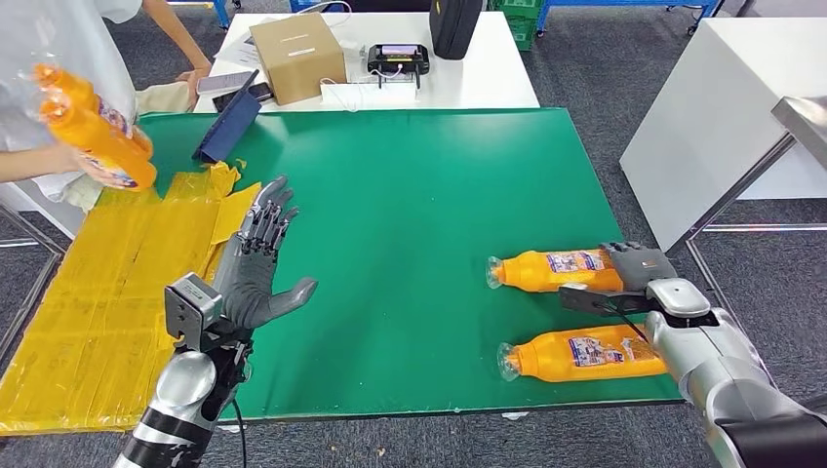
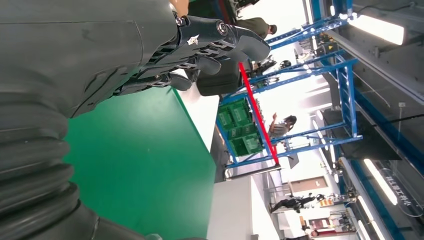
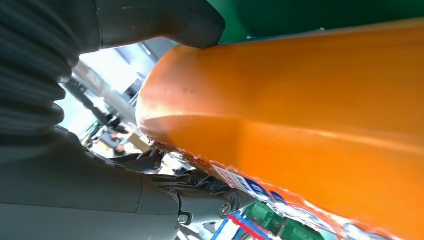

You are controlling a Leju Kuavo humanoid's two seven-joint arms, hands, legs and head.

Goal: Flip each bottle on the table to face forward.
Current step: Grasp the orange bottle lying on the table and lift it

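step: right hand [image 1: 639,265] gripping far bottle [image 1: 556,270] near desk [image 1: 410,195] right edge | left hand [image 1: 255,265] spread, holding nothing | next: roll it label-forward; near bottle [image 1: 585,353] after

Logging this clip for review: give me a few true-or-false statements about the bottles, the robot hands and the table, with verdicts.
1. Two orange bottles lie on their sides on the green mat. True: the far bottle and the near bottle.
2. The right robot hand grips the far bottle's base end. True; the right wrist view shows the orange body against its palm.
3. The left robot hand holds a bottle. False: it is open and empty above the mat.
4. Both bottles stand upright. False: both lie flat, caps toward the mat's middle.
5. A person at the table's left edge holds orange bottles. True.
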